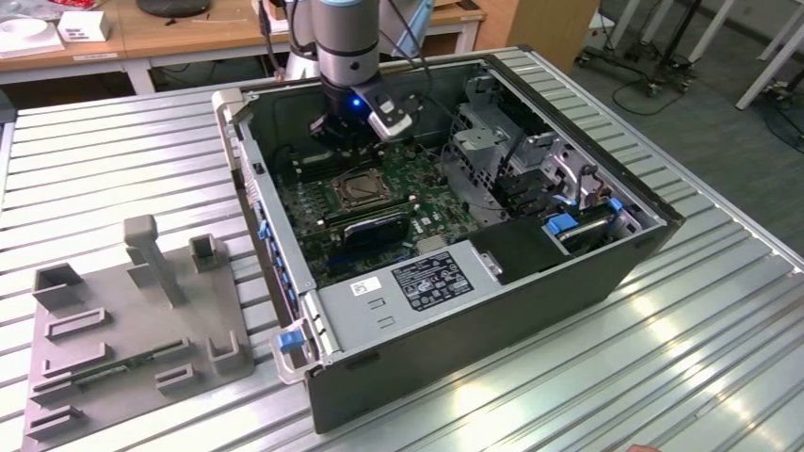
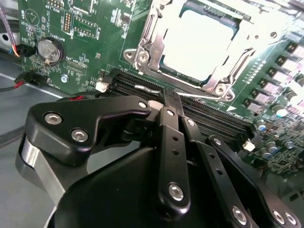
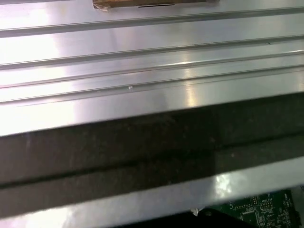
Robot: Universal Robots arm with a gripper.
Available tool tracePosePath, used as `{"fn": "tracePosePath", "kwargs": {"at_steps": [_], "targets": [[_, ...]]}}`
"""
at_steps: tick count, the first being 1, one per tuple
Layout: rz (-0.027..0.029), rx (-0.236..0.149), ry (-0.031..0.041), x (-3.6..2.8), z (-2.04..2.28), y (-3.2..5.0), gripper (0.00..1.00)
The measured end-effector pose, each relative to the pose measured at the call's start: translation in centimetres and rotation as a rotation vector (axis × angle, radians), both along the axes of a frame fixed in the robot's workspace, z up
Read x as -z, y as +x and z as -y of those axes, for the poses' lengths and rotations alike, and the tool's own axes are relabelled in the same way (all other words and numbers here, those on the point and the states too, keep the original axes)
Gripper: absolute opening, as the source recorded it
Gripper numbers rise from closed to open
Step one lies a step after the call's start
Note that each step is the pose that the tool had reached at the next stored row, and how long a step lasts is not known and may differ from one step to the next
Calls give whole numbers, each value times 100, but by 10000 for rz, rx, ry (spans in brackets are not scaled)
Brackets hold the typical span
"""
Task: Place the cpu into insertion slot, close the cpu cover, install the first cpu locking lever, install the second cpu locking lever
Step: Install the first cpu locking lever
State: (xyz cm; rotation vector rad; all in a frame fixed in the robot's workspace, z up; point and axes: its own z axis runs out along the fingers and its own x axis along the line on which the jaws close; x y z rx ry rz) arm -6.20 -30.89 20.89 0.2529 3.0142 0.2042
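The cpu lies in the insertion slot on the green motherboard, its pale metal top bright in the second wrist view. The silvery cpu cover lies flat as a frame around the chip. A thin wire lever runs along the socket's near edge, beside the memory slots. My gripper hovers just off that edge with its black fingers pressed together and nothing between them. In the exterior view my gripper hangs inside the open computer case, just behind the socket.
Black memory slots sit between my fingertips and the socket, and a coin battery lies to one side. Drive cages and the power supply crowd the case. A grey fixture stands at the exterior view's left on the slatted table.
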Motion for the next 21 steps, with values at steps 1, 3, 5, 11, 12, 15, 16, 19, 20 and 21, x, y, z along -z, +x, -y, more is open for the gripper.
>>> {"fn": "tracePosePath", "kwargs": {"at_steps": [1, 3, 5, 11, 12, 15, 16, 19, 20, 21], "targets": [[0, 16, 1, 2, -7, 4, 11], [0, 59, 3, 3, -8, 9, 11], [0, 61, 1, 3, -8, 10, 11], [0, 724, 0, 15, -8, 10, 11], [0, 850, 0, 16, -8, 10, 11], [5, 867, 0, 16, -9, 9, 11], [10, 868, 1, 16, -9, 8, 11], [13, 960, 1, 16, -10, 6, 11], [13, 1036, 1, 16, -10, 5, 11], [14, 1126, 2, 16, -10, 4, 11]]}}
